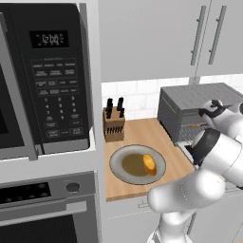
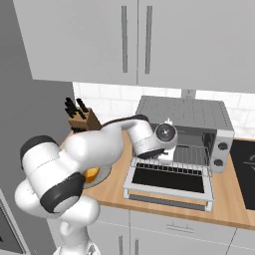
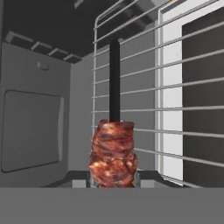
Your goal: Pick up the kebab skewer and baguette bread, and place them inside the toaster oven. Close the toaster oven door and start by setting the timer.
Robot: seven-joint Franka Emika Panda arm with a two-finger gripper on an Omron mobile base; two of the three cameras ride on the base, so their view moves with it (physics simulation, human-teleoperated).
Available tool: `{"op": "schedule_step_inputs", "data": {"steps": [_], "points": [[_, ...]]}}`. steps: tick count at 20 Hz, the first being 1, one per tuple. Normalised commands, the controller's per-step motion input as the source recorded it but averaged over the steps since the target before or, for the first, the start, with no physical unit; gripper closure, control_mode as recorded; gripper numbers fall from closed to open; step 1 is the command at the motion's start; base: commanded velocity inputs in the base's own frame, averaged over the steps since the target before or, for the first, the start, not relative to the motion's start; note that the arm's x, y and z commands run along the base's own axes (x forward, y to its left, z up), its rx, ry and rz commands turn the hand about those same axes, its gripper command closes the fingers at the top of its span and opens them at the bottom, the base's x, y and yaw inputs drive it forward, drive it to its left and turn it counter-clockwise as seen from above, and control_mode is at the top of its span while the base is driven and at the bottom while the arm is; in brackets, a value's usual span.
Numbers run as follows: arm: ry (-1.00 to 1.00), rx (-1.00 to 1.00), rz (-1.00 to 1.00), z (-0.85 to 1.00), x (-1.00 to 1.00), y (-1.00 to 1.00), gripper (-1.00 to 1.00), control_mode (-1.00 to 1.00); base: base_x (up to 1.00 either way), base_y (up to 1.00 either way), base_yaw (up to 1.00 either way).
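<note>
Now the pincer (image 3: 113,183), clamped on the kebab skewer (image 3: 113,153), holds it inside the toaster oven (image 2: 187,115) beside the wire rack (image 3: 144,87) at 3 o'clock, where a careless release could snag the stick between bars.

Even, bright rendered light, soft shadows, dim oven interior, no glare, slightly soft focus

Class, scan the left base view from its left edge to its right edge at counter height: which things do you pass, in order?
Microwave → knife block → plate with the baguette bread on it → toaster oven.
</note>
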Motion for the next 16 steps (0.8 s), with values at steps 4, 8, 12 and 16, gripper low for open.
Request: {"op": "schedule_step_inputs", "data": {"steps": [4,8,12,16], "points": [[0.0,0.0,0.0,0.0,0.21,-0.06,1.0,-1.0,0.0,0.0,0.0],[0.0,0.0,0.0,-0.07,0.27,-0.01,1.0,-1.0,0.0,0.0,0.0],[0.0,0.0,0.0,-0.12,0.19,0.0,1.0,-1.0,0.0,0.0,0.0],[0.0,0.0,0.0,-0.08,0.14,0.0,-1.0,-1.0,0.0,0.0,0.0]]}}
